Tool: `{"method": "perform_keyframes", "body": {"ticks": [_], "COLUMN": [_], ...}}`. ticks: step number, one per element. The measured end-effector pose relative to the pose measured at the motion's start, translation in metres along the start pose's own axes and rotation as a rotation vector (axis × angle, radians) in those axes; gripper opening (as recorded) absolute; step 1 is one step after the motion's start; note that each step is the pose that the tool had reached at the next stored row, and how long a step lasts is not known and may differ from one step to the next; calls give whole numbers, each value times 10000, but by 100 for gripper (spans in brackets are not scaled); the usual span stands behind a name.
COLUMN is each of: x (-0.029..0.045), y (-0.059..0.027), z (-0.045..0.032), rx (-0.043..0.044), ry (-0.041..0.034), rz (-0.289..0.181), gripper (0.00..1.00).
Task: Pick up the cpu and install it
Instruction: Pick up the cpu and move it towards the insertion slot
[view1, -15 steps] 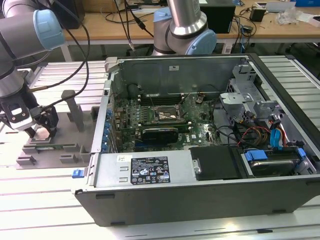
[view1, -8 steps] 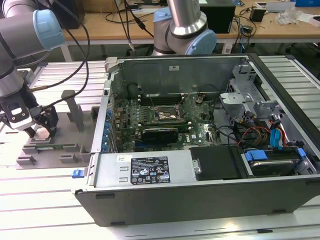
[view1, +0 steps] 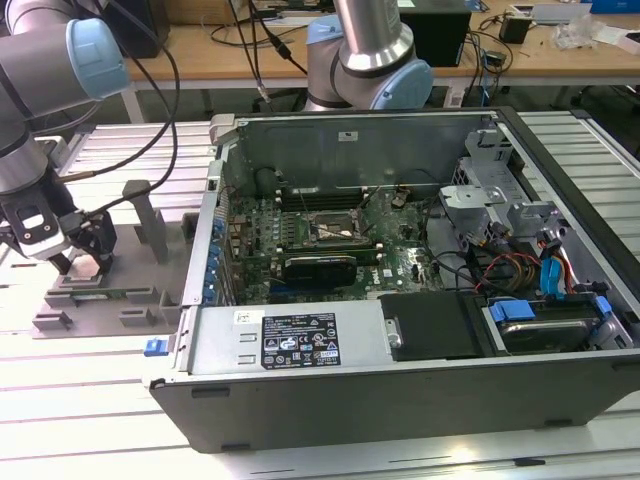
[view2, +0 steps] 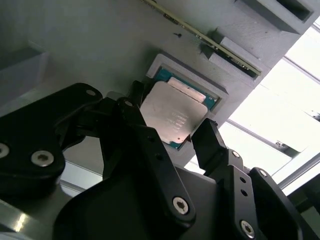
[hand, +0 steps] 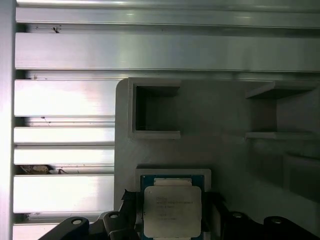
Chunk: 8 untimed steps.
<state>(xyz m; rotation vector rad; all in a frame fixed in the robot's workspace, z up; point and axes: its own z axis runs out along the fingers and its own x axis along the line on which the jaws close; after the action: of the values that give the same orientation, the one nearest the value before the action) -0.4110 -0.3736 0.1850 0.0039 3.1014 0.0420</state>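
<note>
Fingers (view2: 209, 145) spread either side of the cpu (view2: 172, 117) seated in the grey fixture (view2: 75, 45).

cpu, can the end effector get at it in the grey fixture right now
Probably yes: the end effector hangs right over the cpu, jaws open on either side, and nothing covers it.

A silver-grey tubular arm (view1: 35, 55) is seen, its rounded joint caps (view1: 98, 48) finished in pale blue. A thin black cable (view1: 176, 100) is looped off it toward the wrist, where a pale panel (view1: 35, 228) is fitted. The gripper (view1: 80, 262) is built in matt black. In the second wrist view, chunky angled fingers (view2: 150, 150) are pinned with round silver screws (view2: 181, 204).
</note>
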Motion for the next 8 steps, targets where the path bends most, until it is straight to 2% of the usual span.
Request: {"method": "perform_keyframes", "body": {"ticks": [8], "x": [0], "y": [0], "z": [-15], "rx": [0], "ry": [-1], "rz": [0], "gripper": [66]}}
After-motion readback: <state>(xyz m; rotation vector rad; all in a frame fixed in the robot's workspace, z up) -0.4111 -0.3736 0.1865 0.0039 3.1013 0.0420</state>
